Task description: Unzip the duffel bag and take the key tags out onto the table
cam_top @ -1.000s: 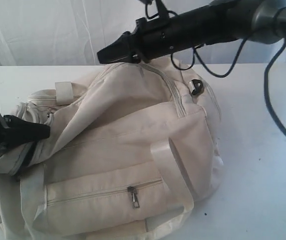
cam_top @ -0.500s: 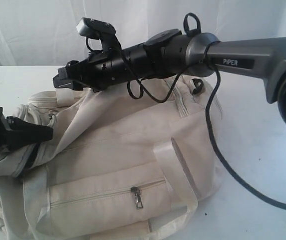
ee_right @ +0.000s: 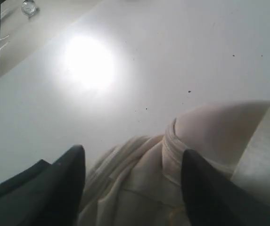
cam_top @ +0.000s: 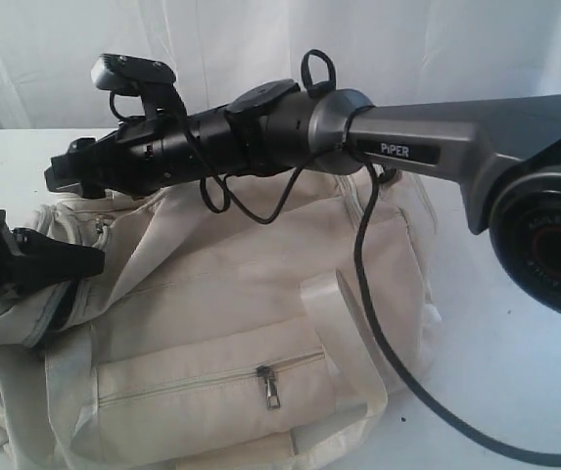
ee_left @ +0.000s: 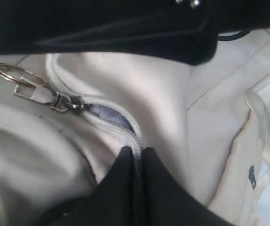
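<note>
The cream duffel bag (cam_top: 251, 294) lies on the white table (cam_top: 495, 333). My left gripper (cam_top: 92, 262) is at the bag's left end, shut on the edge of the zip (ee_left: 135, 151). Beyond the fingertips the zip slider (ee_left: 67, 103) and its ring pull (ee_left: 17, 77) lie flat, with a short gap showing grey lining (ee_left: 109, 116). My right gripper (cam_top: 62, 177) reaches across over the bag's top left. It is open (ee_right: 132, 162), with folded bag fabric (ee_right: 149, 188) below its fingers. The key tags are hidden.
The right arm (cam_top: 407, 147) and its black cable (cam_top: 388, 352) span the bag from the right. A front pocket zip pull (cam_top: 271, 385) and webbing strap (cam_top: 344, 323) face the camera. A white curtain hangs behind the table.
The right arm has swept left across the top of the bag, its gripper now near the left end. The left gripper has stayed where it was.
</note>
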